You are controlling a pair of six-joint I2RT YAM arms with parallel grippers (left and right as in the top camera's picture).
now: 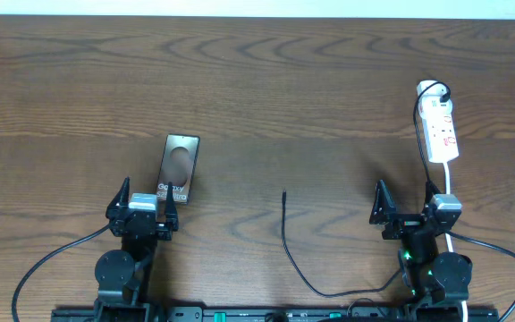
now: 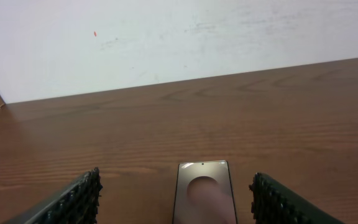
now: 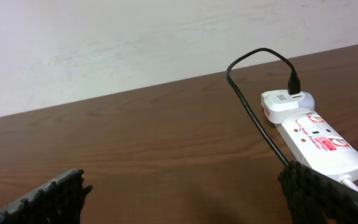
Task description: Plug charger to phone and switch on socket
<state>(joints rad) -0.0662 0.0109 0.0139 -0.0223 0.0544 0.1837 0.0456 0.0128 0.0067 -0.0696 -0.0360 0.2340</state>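
The phone is not plugged in yet: the cable's free end lies apart from the phone [image 1: 178, 167] and the charger is in the socket. The left claw [image 1: 147, 200] and right claw [image 1: 406, 202] both gape empty.

Glossy phone [image 1: 178, 168], wood-grain table [image 1: 293, 89], white plastic socket [image 1: 441, 132], ribbed black fingers [image 2: 79, 199]

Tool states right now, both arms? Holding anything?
Left tool: open, gripping nothing; in the wrist view the phone lies in the gap, clear of both sides.
Right tool: open, holding nothing.
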